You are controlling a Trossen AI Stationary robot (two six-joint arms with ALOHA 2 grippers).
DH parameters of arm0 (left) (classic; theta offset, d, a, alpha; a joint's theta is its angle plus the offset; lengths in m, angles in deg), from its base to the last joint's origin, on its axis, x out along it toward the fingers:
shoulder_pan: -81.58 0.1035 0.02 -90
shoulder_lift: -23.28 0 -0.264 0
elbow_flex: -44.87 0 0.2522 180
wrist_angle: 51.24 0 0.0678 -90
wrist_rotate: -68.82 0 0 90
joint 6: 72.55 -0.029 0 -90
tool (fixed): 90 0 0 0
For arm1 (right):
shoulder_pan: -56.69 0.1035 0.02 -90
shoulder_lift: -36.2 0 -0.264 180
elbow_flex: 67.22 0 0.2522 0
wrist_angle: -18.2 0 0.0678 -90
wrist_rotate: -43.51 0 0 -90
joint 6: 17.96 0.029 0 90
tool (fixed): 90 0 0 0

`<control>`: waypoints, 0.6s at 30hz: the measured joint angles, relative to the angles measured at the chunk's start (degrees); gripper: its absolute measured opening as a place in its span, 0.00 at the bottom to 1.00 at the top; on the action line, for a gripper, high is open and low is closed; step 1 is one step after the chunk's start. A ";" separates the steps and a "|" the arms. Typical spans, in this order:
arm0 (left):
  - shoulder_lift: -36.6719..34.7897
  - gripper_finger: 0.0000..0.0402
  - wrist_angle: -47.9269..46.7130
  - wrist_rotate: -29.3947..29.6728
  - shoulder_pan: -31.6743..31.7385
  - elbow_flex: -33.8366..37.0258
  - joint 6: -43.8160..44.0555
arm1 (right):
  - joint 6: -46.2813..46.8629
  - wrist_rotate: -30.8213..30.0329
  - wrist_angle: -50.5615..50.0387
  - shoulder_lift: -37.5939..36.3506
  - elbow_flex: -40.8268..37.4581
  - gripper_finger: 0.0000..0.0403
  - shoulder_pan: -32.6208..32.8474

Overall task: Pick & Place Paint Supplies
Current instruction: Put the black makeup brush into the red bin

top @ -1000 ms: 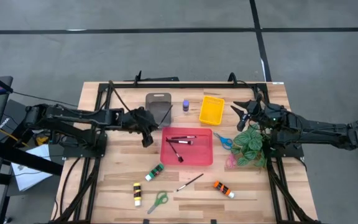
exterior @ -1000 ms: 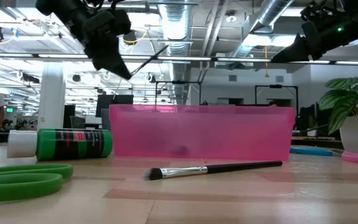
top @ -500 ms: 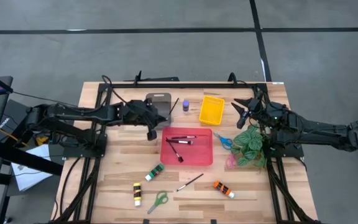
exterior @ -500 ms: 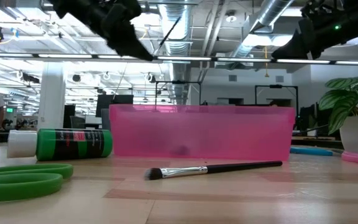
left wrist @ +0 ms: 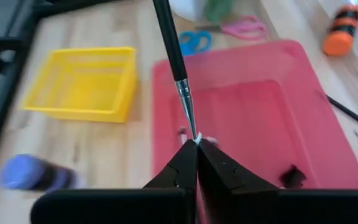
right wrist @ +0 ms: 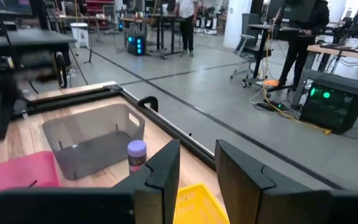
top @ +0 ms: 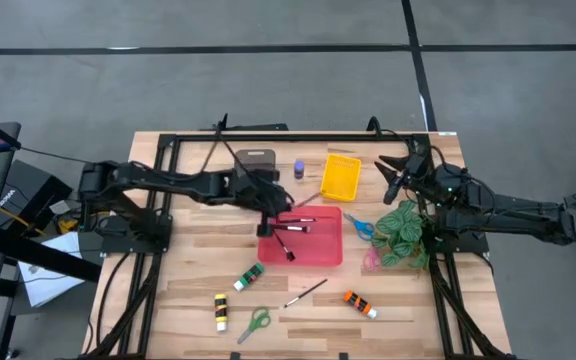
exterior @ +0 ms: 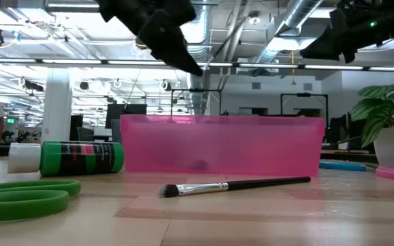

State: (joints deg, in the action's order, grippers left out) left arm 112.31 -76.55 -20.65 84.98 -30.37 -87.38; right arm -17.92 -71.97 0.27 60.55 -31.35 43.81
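Paintbrush [left wrist: 174,59], thin and dark-handled with a metal ferrule, is pinched at its bristle end by the left claw [left wrist: 197,147], whose fingers are pressed together on it; the handle slants away from the claw over the red tray [left wrist: 303,118]. From above, the left claw [top: 273,205] hangs over the tray's [top: 330,255] upper left corner, the brush [top: 305,199] pointing toward the yellow tray [top: 340,176]. Inside the red tray lie more brushes [top: 290,226]. Beside it, toward the back of the worktop [top: 168,290], stand a grey tray [top: 256,160] and a purple bottle [top: 299,169]. Blue scissors [top: 359,226] lie just right of the red tray, with pink scissors [top: 371,260] at the foot of the plant [top: 406,235]. Toward the front edge lie a green tube [top: 249,277], a yellow tube [top: 221,311], green scissors [top: 254,324], a loose brush [top: 306,292] and an orange tube [top: 360,303]. From table height the green tube [exterior: 81,157] shows a red label with writing too small to read. The right claw [top: 396,180] hovers near the back right corner, beside the yellow tray and above the plant, its fingers [right wrist: 160,177] spread and holding nothing.
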 joint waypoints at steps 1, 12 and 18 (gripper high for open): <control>1.18 0.00 0.01 -0.02 -0.56 -0.57 -0.11 | 0.01 0.00 -0.18 -0.43 0.00 0.24 0.02; 8.58 0.00 0.08 -0.94 -5.20 -0.89 2.10 | 0.46 0.12 -1.37 -3.92 0.00 0.24 1.62; 12.20 0.00 -0.11 -1.21 -6.65 -0.83 4.43 | 0.46 0.13 -1.37 -4.22 0.00 0.24 1.62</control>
State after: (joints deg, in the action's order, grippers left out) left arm 124.51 -76.66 -21.86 78.33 -31.21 -82.95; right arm -17.47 -71.84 -1.10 56.33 -31.35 45.43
